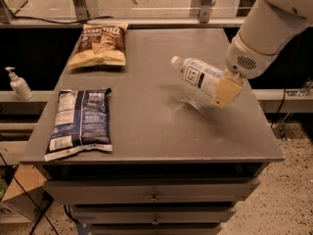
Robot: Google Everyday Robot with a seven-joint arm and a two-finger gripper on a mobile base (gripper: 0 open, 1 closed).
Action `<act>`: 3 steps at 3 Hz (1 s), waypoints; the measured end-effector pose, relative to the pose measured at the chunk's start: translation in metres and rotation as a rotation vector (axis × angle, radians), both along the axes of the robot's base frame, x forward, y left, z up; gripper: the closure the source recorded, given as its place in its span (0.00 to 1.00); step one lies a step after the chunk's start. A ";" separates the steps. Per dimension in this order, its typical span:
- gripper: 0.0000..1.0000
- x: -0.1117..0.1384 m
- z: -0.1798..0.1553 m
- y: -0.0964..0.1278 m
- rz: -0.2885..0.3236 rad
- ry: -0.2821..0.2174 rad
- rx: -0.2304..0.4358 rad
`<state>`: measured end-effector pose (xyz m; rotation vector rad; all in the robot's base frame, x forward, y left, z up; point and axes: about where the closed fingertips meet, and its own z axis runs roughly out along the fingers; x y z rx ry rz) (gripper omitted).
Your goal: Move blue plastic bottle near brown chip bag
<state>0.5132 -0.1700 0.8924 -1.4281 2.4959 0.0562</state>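
Table [161, 131]: grey top, smooth, semi-matt, with a dull sheen under the bottle; drawer fronts [195, 190] the same grey, with small metal knobs.
Blue plastic bottle [198, 75]: clear, pale bluish plastic, glossy; white plastic cap; white label that looked like paper.
Gripper [222, 89]: at the table's right side, above the top, jaws clamped on the bottle's lower end; visible pad tan and matt, rubbery in look.
Arm [264, 33]: smooth white plastic shell, satin finish.
Brown chip bag [100, 45]: printed foil-like film, lightly glossy, crinkled.
Navy and white bag [80, 121]: glossy film, wrinkled at its edges.
Pump dispenser [18, 84]: white plastic, smooth.
Floor [283, 199]: speckled, stone-like.
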 end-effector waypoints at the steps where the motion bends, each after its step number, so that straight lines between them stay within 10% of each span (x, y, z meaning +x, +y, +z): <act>1: 1.00 0.009 0.000 -0.001 -0.030 -0.008 0.016; 3: 1.00 0.075 -0.002 0.043 0.017 -0.055 0.098</act>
